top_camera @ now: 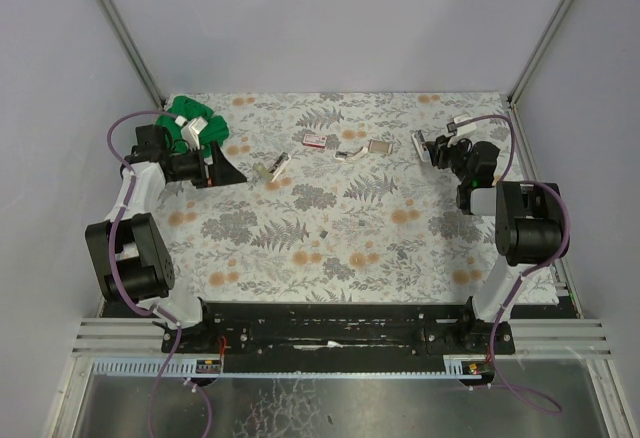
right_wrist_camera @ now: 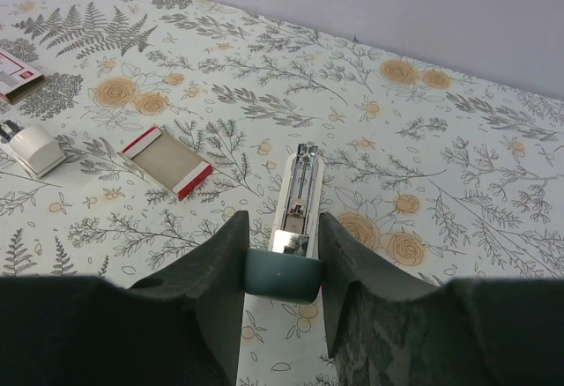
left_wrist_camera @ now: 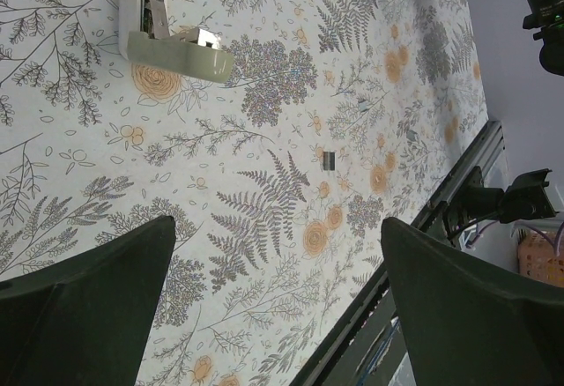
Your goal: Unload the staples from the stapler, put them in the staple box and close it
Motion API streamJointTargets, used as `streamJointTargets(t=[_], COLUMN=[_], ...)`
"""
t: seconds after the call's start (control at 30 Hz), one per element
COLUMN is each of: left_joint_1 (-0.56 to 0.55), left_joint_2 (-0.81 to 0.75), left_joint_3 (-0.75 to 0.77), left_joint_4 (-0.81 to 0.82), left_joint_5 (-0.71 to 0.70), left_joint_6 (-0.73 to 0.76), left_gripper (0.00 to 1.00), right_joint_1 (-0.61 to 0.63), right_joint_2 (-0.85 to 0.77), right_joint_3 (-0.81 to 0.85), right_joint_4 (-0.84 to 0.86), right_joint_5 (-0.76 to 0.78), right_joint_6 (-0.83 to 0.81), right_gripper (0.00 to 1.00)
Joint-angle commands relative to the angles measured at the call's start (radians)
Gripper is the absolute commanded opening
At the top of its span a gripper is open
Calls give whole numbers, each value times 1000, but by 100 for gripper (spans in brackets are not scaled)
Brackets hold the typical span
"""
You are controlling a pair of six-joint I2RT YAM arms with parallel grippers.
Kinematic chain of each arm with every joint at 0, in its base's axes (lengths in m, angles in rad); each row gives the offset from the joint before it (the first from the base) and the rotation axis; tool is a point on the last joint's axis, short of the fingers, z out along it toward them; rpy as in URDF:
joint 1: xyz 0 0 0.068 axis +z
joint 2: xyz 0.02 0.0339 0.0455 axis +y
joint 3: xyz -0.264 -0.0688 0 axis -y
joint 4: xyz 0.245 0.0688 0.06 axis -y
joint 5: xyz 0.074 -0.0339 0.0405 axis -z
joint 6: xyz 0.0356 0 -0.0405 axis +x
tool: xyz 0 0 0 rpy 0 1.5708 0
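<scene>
Above table (top_camera: 400, 258), top view: right pincer (top_camera: 434, 148) clamped on stapler (top_camera: 419, 143); left pincer (top_camera: 232, 172) apart, nearer loose staples (top_camera: 323, 231). Left wrist: staples (left_wrist_camera: 329, 159) just ahead, centred, long axis running away. Right wrist: stapler (right_wrist_camera: 298, 196) channel open, pointing away.

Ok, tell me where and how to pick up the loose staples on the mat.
Take the staples across their narrow width, at mid-length, coming straight down from above. They lie flat and alone on the mat, so no side offers an edge to get under. The open left gripper looks roughly lined up to close across that width.
</scene>
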Motion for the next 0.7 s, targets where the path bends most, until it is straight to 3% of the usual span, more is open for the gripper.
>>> streamJointTargets(t=[0.0, 0.67], left_joint_1=[2, 3], left_joint_2=[-25, -20], left_joint_3=[-8, -17], left_joint_4=[50, 57], left_joint_5=[-2, 3], left_joint_6=[-6, -6], left_gripper=[100, 100], right_joint_1=[-2, -1], right_joint_2=[5, 29], right_joint_3=[45, 47], right_joint_4=[86, 82], right_joint_5=[20, 19], right_joint_6=[-20, -15], right_gripper=[0, 2])
